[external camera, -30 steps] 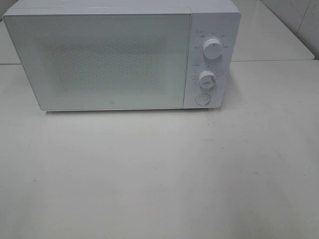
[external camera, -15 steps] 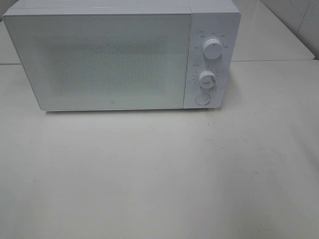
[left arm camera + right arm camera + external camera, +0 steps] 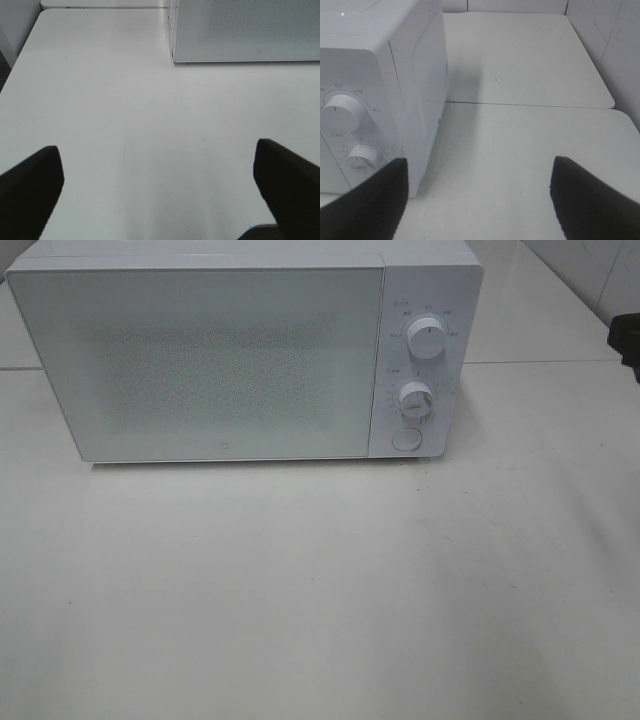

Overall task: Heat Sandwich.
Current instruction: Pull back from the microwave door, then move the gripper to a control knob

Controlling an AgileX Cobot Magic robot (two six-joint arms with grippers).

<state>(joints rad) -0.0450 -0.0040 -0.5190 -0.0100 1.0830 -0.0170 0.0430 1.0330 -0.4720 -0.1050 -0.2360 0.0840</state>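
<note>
The sandwich shows in no view; the microwave (image 3: 230,360) stands with its door shut on the white table (image 3: 320,590). New since a moment ago is a dark piece of the right arm (image 3: 627,340) at the table's right edge. The left gripper (image 3: 157,150) and right gripper (image 3: 480,162) both gape wide and hold nothing.

Bright, diffuse light washes the microwave (image 3: 240,350) and tabletop (image 3: 320,590) to low contrast. Soft shadows lie under the microwave's front and beside its dial-side wall. Its door (image 3: 200,360) shows grainy speckle. The left end effector (image 3: 156,147) and right end effector (image 3: 480,161) look dark, unfocused.
</note>
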